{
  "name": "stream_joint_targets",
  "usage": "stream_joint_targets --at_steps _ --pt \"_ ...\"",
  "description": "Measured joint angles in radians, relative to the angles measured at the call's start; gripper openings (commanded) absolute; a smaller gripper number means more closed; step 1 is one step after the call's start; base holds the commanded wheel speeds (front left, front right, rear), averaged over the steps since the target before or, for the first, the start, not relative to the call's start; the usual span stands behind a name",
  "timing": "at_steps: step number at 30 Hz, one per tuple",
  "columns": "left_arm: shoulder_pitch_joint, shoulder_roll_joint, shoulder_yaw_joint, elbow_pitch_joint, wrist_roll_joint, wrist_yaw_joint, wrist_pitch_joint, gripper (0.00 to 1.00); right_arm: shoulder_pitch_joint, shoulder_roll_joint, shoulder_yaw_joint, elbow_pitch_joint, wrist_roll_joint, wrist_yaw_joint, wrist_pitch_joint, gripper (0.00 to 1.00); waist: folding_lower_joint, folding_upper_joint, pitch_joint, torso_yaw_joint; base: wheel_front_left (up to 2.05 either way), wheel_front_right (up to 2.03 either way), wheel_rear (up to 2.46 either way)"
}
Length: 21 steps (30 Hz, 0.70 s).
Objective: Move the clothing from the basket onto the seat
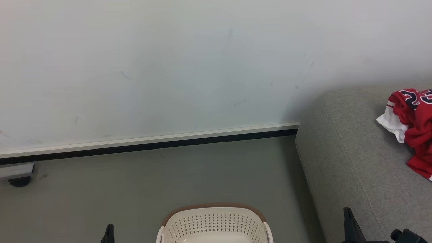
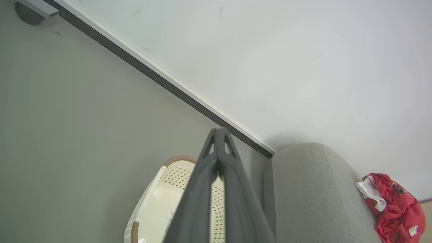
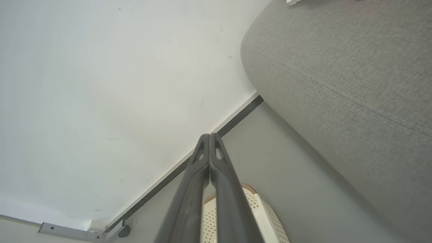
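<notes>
Red clothing's (image 1: 413, 128) on the sofa (image 1: 354, 162), our left gripper (image 2: 218, 132) and right gripper (image 3: 210, 136) pressed together, empty. Next we check the basket (image 1: 216, 222) beside the sofa.

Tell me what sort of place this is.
Probably a plain indoor room staged as a living space: a grey fabric sofa against a bare white wall with dark skirting, a cream laundry basket on the grey floor, and a red jersey lying on the sofa.

A home-like room (bare white wall (image 1: 168, 67), grey floor (image 1: 168, 179)) with grey sofa (image 1: 354, 152) and laundry basket (image 1: 216, 222).
</notes>
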Motion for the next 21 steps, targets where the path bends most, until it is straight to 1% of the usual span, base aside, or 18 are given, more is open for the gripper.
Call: stream_joint_targets --at_steps 7,21 --pt "-0.02 0.0 0.01 0.01 -0.107 -0.011 0.033 0.0 -0.002 -0.002 -0.02 -0.008 0.119 0.0 0.009 0.0 0.0 0.0 0.004 -0.004 0.0 0.0 0.0" --pt "-0.058 0.0 0.022 0.024 -0.275 -0.026 0.085 0.0 -0.007 -0.005 -0.054 -0.021 0.302 0.0 0.026 0.0 0.0 0.0 0.011 -0.012 0.0 0.0 0.0"
